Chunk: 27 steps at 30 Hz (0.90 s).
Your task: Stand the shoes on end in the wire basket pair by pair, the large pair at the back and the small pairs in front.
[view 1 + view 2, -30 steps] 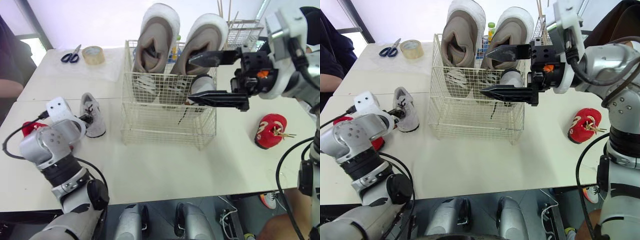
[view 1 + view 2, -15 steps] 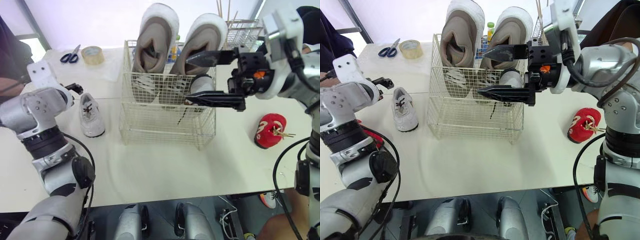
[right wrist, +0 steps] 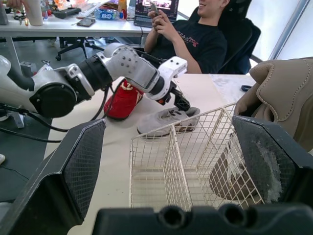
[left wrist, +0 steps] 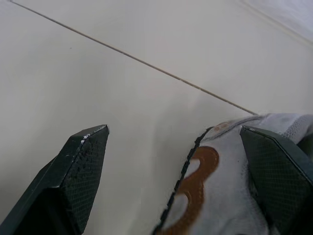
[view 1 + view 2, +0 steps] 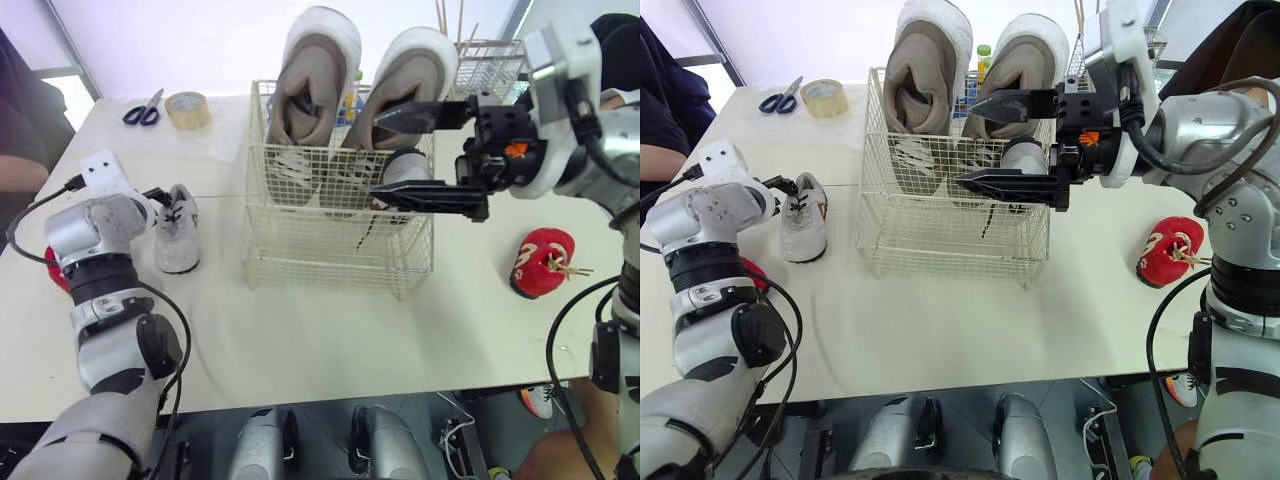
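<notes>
My left claw (image 4: 173, 132), fingers apart, hangs at one end of the small grey lace-up shoe (image 5: 178, 232) lying on the pale surface (image 5: 330, 330) left of the white wire basket (image 5: 330, 250), so I should centre over it before closing.

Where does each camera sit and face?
Left eye view: head, facing forward-down at table and wire basket; both arms show, right claw open at the basket.
Right eye view: head, alongside; same scene, same arms.
Left wrist view: along the open left claw's fingers, down at table and grey shoe.
Right wrist view: along the right claw's fingers, across the basket toward a red shoe and seated person.
Shared: eye and right wrist views show the left claw by the grey shoe.
</notes>
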Motion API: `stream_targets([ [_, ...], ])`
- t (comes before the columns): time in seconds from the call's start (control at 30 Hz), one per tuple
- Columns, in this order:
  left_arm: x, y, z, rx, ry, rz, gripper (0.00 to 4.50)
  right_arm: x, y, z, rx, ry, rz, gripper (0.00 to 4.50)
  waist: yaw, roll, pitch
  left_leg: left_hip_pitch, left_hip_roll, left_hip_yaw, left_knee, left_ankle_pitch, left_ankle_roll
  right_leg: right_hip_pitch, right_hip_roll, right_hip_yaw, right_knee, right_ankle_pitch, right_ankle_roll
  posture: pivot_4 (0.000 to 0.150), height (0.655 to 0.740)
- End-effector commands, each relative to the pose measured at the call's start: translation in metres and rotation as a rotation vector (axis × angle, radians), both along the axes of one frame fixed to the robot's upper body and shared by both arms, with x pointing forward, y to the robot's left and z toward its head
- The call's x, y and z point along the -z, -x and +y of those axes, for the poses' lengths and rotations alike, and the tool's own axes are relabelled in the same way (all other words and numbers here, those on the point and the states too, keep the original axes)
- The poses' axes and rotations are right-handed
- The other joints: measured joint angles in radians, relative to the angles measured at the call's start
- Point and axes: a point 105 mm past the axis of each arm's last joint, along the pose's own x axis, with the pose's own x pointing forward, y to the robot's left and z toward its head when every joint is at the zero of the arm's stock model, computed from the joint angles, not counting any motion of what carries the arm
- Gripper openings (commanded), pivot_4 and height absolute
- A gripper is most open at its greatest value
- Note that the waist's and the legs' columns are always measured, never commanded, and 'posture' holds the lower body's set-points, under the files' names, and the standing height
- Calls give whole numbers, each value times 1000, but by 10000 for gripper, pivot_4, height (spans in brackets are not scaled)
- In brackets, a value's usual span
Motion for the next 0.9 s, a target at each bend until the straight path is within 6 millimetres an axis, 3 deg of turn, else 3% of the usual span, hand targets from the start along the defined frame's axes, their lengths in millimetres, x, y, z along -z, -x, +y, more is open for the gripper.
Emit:
stream_targets([
  [0.03,5,-9,-1,3,-1,13,44105,-8,7,-3,6,-8,-47,45000,0,0,0,0,0,0,0,0,0,0,0,0,0,0,0,1500,7400],
  [0.1,7,-11,-1,2,2,16,44105,-8,7,-3,11,-6,-48,45000,0,0,0,0,0,0,0,0,0,0,0,0,0,0,0,1500,7400],
  [0.2,7,-13,-1,11,2,16,36243,-8,8,-4,17,-4,-48,45000,-1,0,0,0,0,0,0,0,0,0,0,0,0,0,0,1500,7400],
  [0.43,13,0,4,35,21,59,1613,-8,8,-7,32,-1,-44,45000,-10,0,0,0,0,1,0,0,0,0,0,0,0,0,0,1500,7400],
  [0.57,17,8,12,25,20,79,664,-8,8,-7,32,0,-43,45000,-24,0,0,0,0,1,-1,0,0,0,0,0,1,0,0,1500,7400],
  [0.67,9,13,19,24,31,65,664,-8,7,-6,30,1,-42,45000,-30,0,0,0,0,1,-1,0,0,0,0,0,1,0,0,1500,7400],
  [0.77,-15,11,21,53,-3,-22,664,-8,6,-6,27,2,-41,45000,-30,0,0,0,1,1,-1,0,0,0,0,0,1,0,0,1500,7400],
  [0.9,-84,6,12,93,34,-318,664,-8,5,-5,17,5,-41,45000,-22,-2,1,-1,1,0,-1,0,0,-1,0,0,0,0,0,1500,7400],
])
